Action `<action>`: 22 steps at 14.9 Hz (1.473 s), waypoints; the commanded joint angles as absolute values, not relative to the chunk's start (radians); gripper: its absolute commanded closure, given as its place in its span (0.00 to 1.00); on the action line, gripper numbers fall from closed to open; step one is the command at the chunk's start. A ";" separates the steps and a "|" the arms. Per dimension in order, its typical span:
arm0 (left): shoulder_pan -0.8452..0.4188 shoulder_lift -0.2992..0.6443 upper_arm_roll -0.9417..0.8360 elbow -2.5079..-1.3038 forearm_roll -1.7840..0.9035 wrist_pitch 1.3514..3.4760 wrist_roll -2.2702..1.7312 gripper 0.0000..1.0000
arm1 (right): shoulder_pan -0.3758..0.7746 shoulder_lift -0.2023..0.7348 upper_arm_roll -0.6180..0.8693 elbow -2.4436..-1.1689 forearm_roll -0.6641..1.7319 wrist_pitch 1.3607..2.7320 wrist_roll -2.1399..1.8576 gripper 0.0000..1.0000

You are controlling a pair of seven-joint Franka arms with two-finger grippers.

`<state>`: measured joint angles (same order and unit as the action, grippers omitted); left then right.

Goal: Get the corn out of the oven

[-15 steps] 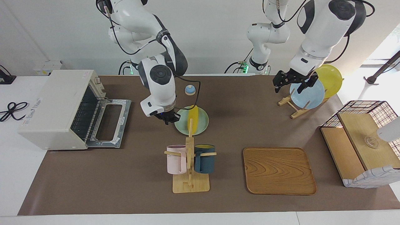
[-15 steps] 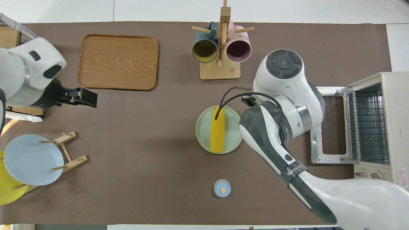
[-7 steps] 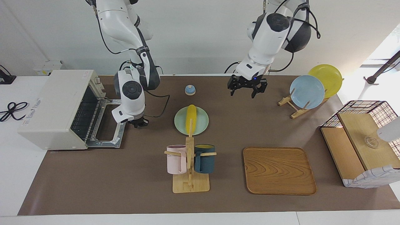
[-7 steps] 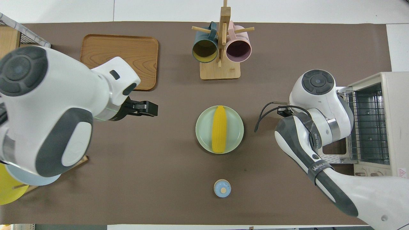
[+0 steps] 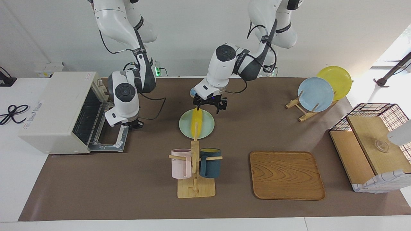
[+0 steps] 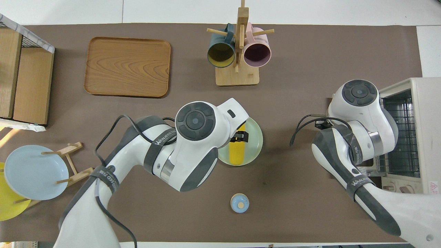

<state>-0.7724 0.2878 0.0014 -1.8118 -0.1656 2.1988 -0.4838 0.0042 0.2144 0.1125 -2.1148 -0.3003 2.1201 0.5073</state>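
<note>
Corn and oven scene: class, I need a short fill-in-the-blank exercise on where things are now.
1. The corn lies on a pale green ____.
2. The oven door is ____.
3. The left hand hangs over the ____.
4. The right hand is at the oven's ____.

Missing words: plate; open; corn; door

High facing and steep overhead views, half a turn apart, sharing the table [image 5: 128,192].

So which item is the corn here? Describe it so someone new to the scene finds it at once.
Start at the wooden mug rack holding a pink and a dark blue mug. Just nearer the robots lies a pale green plate, and the corn lies along its middle, under the open left gripper. It is the only long, bright yellow cob; the yellow plate is round.
</note>
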 commanded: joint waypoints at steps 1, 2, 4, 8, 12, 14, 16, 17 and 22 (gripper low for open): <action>-0.831 0.382 0.025 -1.775 -0.181 2.272 -0.514 0.00 | -0.028 0.186 0.127 -2.154 -0.319 2.163 0.479 1.00; -0.836 0.409 0.025 -1.758 -0.183 2.285 -0.525 0.00 | -0.035 0.186 0.126 -2.154 -0.319 2.167 0.456 1.00; -0.863 0.436 0.026 -1.761 -0.179 2.324 -0.558 0.00 | -0.043 0.189 0.126 -2.145 -0.342 2.152 0.439 1.00; -0.861 0.445 0.031 -1.773 -0.134 2.327 -0.558 0.00 | -0.043 0.176 0.127 -2.047 -0.380 2.024 0.388 1.00; -0.868 0.445 0.031 -1.804 -0.126 2.341 -0.571 0.00 | -0.055 0.101 0.123 -1.999 -0.379 1.907 0.275 1.00; -0.868 0.445 0.031 -1.805 -0.126 2.341 -0.571 0.00 | -0.100 0.058 0.124 -1.999 -0.371 1.876 0.183 1.00; -0.868 0.443 0.031 -1.805 -0.126 2.336 -0.572 0.31 | -0.133 0.035 0.124 -2.000 -0.367 1.864 0.129 1.00; -0.867 0.443 0.031 -1.805 -0.126 2.333 -0.577 0.60 | -0.152 0.028 0.124 -2.000 -0.367 1.858 0.105 1.00; -0.850 0.423 0.035 -1.770 -0.127 2.261 -0.598 1.00 | -0.202 0.002 0.124 -2.002 -0.364 1.845 0.014 1.00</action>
<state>-0.8474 0.4468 0.0172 -1.7822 -0.1456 2.3127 -0.5752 -0.1755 -0.0025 0.1220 -1.9827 -0.3409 1.8565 0.0592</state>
